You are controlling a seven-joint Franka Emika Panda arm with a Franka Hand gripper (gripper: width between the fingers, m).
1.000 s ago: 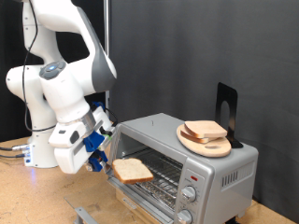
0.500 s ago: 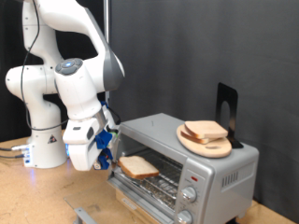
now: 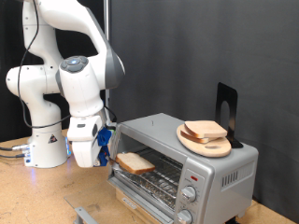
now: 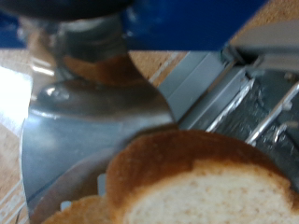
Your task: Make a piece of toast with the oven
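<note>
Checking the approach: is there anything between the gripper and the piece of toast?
Yes; in the exterior view the gripper sits right at the piece of toast, at the mouth of the oven, with the spatula it holds between them.

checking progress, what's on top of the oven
A wooden plate with two stacked bread slices sits on the oven; the plate's middle is covered.

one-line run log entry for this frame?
gripper: at oven mouth, holding spatula under toast | piece of toast: on spatula | oven: door open | plate: two slices, on oven top
</note>
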